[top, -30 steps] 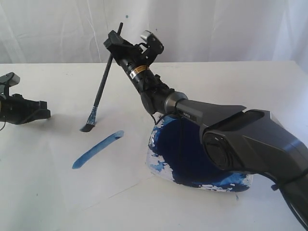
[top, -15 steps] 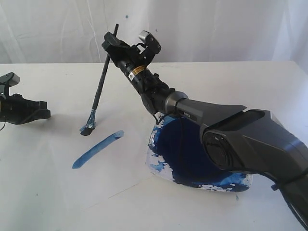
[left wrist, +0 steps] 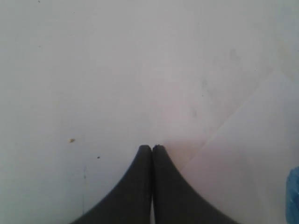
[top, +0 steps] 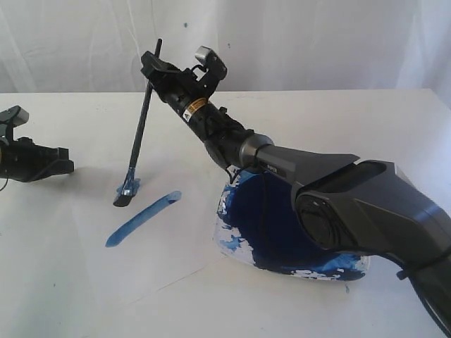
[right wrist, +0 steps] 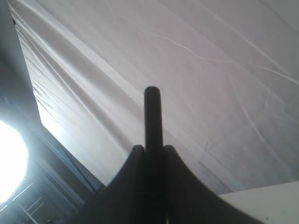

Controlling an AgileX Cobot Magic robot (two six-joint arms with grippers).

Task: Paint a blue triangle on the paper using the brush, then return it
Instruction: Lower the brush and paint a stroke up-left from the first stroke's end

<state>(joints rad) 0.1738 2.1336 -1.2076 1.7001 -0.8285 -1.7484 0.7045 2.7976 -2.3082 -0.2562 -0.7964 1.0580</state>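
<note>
Right wrist view: R gripper (right wrist: 152, 149) jaws pinch brush (right wrist: 152, 112); left wrist view: L gripper (left wrist: 152, 148) jaws together.

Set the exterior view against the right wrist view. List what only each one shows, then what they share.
Only the exterior view: the brush's bristle end down at the paper, one blue stroke, the dark blue paint pool and the left gripper off to the side. Only the right wrist view: a bright glare beside a dark frame. Both: the right gripper, jaws closed on the brush handle, its top end sticking out against the white cloth backdrop.
</note>
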